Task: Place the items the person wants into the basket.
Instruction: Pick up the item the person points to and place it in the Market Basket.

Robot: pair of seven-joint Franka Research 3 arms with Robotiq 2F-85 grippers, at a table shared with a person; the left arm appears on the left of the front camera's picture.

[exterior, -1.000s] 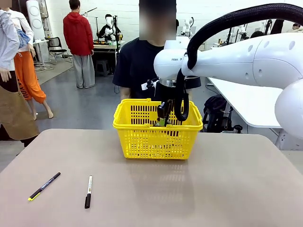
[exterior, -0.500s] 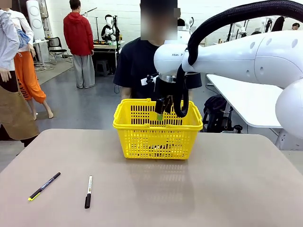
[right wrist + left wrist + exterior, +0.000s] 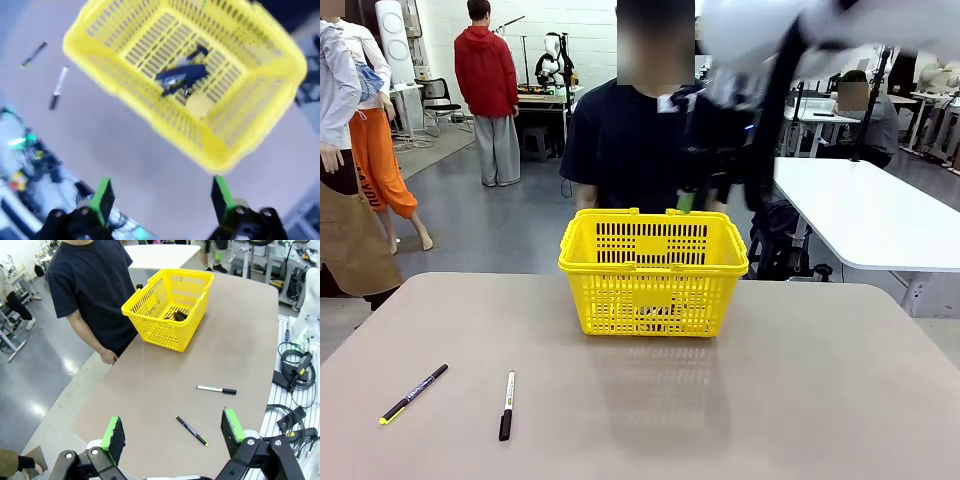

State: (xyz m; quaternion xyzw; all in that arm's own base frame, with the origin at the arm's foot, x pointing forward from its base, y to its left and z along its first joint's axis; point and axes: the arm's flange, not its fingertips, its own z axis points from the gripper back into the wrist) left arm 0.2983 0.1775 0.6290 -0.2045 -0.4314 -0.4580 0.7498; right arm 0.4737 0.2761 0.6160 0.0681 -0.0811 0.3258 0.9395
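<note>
While the beige table (image 3: 800,400) sits in a busy workshop with grey floor and white benches, I see the yellow basket (image 3: 653,272) at its 12 o'clock edge before the person (image 3: 620,140), and 2 marker pens, the black-and-yellow marker pen (image 3: 413,393) and the white-and-black marker pen (image 3: 506,404), lying at 8 o'clock. The right gripper (image 3: 160,199) hovers released above the basket, its arm a motion-blurred smear in front, so I make out a black stapler (image 3: 181,76) and a round yellow tape measure (image 3: 198,105) inside but cannot pick out the knife. The left gripper (image 3: 172,432) hangs spread wide, holding nothing.
</note>
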